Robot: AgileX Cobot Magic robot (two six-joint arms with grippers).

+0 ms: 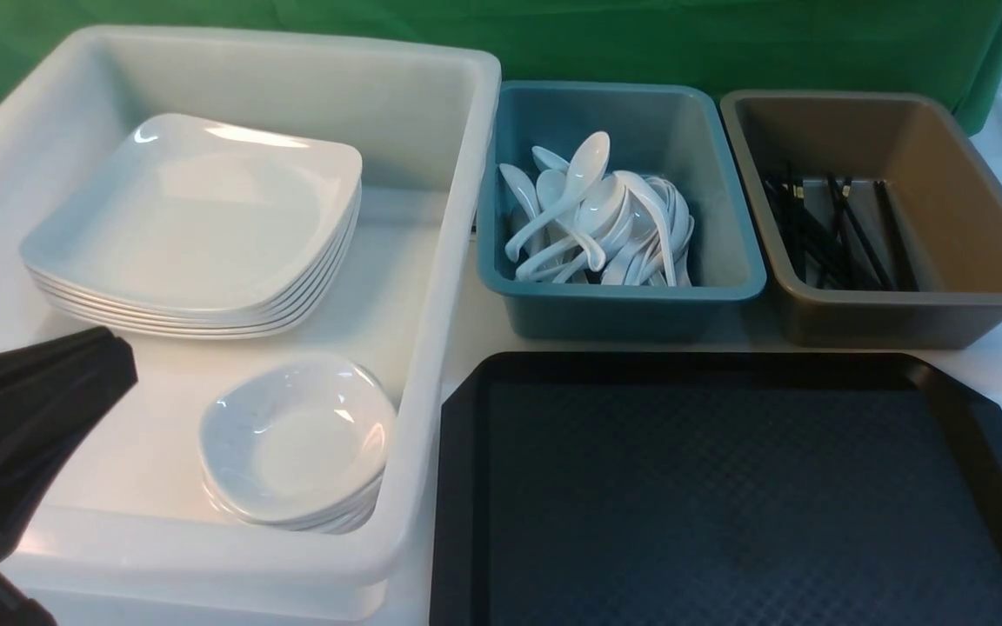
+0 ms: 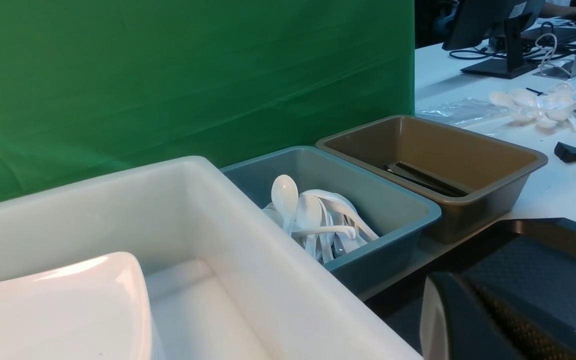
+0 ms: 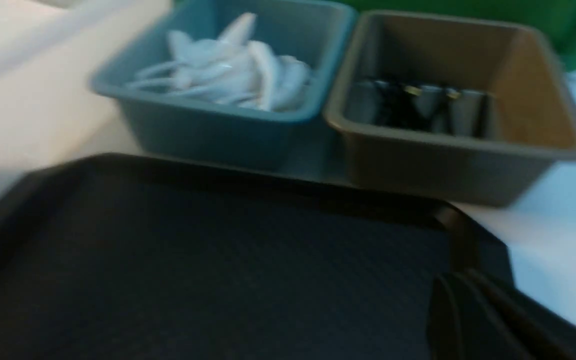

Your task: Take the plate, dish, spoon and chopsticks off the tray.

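Observation:
The black tray (image 1: 727, 504) lies front right, and nothing shows on the part of its textured floor in view. White square plates (image 1: 197, 217) are stacked in the white tub, with small white dishes (image 1: 297, 439) stacked in front of them. White spoons (image 1: 592, 217) are heaped in the teal bin. Black chopsticks (image 1: 831, 230) lie in the brown bin. My left gripper (image 1: 114, 352) is shut and holds nothing, over the tub's front left; its fingertips (image 2: 468, 310) show in the left wrist view. My right gripper (image 3: 468, 305) is blurred, shut and holding nothing, over the tray's right side.
The deep white tub (image 1: 431, 348) stands left of the tray. The teal bin (image 1: 623, 313) and the brown bin (image 1: 918, 317) stand side by side behind the tray. A green cloth (image 1: 640, 43) hangs at the back. More tableware and monitors (image 2: 543, 105) are on the table far right.

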